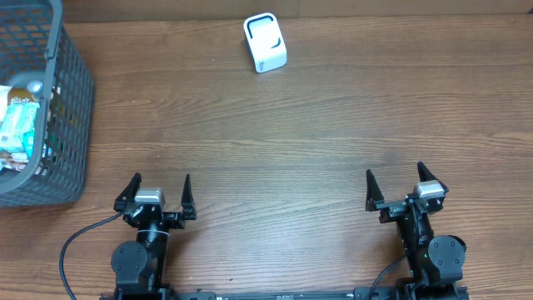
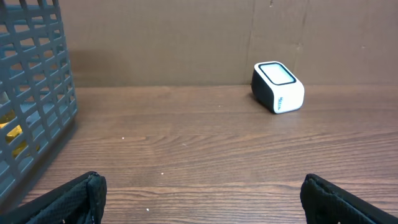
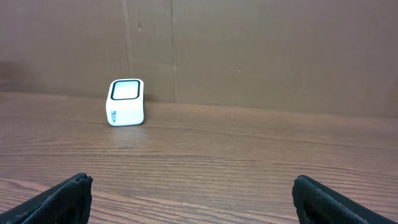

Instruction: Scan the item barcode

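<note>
While both of my arms are raised above the near edge of the brown wood-grain surface [image 1: 275, 142], neither claw has anything in it. My left claw [image 1: 161, 179] is released and spread wide, its two black fingers [image 2: 74, 200] framing nothing but bare wood in the left wrist view. My right claw [image 1: 395, 170] is released and spread just as wide, touching nothing.

The items to be scanned lie in the dark grey plastic lattice basket [image 1: 71, 100] at the far left of the surface, well apart from both claws and partly cut off by the overhead view. Inside it I can make out a pale blue-and-white packet [image 1: 18, 125] among other packaged goods, but no barcode is legible.

The small white box-shaped scanner with a dark-rimmed window on top [image 1: 266, 42] stands at the far side of the surface, roughly midway between my two arms and well apart from the basket. It sits just in front of a brown cardboard wall [image 3: 261, 50].
</note>
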